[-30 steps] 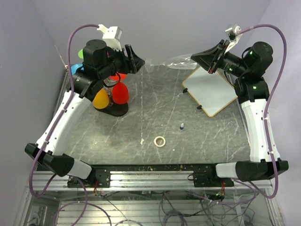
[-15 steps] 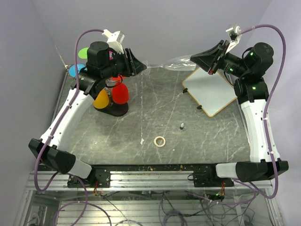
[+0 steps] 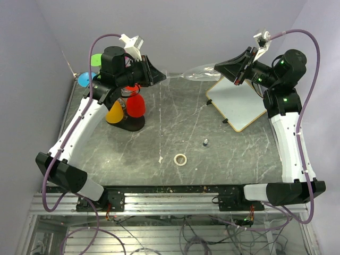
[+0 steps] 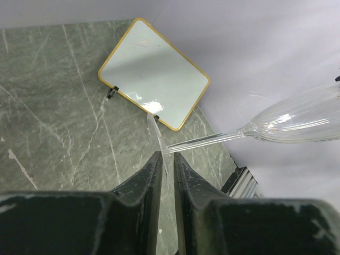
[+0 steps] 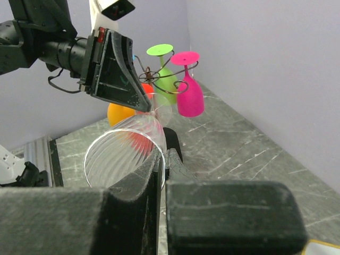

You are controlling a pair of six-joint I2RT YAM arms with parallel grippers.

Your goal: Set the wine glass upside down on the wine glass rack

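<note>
**Ana:** What lies nearest the arm bases?

**Ben:** On the grey table (image 3: 175,119) there is a ring of tape (image 3: 181,159). Just beyond it is a small dark thing (image 3: 205,142), too small to make out. Further back on the right lies a whiteboard (image 3: 237,103) with a yellow edge.

**Ana:** And the rack?

**Ben:** The rack (image 3: 133,125) stands at the far left on its black base. A yellow glass (image 3: 113,112) and a red glass (image 3: 135,106) hang on it bowl-down. A blue glass (image 3: 84,79) and a green glass (image 3: 95,59) show behind the left arm. The right wrist view also shows a pink glass (image 5: 189,95) in the wire curls.

**Ana:** Where is the wine glass?

**Ben:** The wine glass (image 3: 201,71) is clear. It lies on its side in the air above the far edge of the table, between the two arms and to the right of the rack. Its foot points left and its bowl points right. It does not touch the rack.

**Ana:** What is the left gripper doing?

**Ben:** The left gripper (image 4: 166,155) is narrowed to a slit. The foot of the glass sits edge-on, between its closing fingers, and the stem runs off to the right.

**Ana:** And the right gripper?

**Ben:** The right gripper (image 5: 163,156) is also nearly closed. It clamps the wall of the bowl at the rim, with one finger inside and one outside.
</note>
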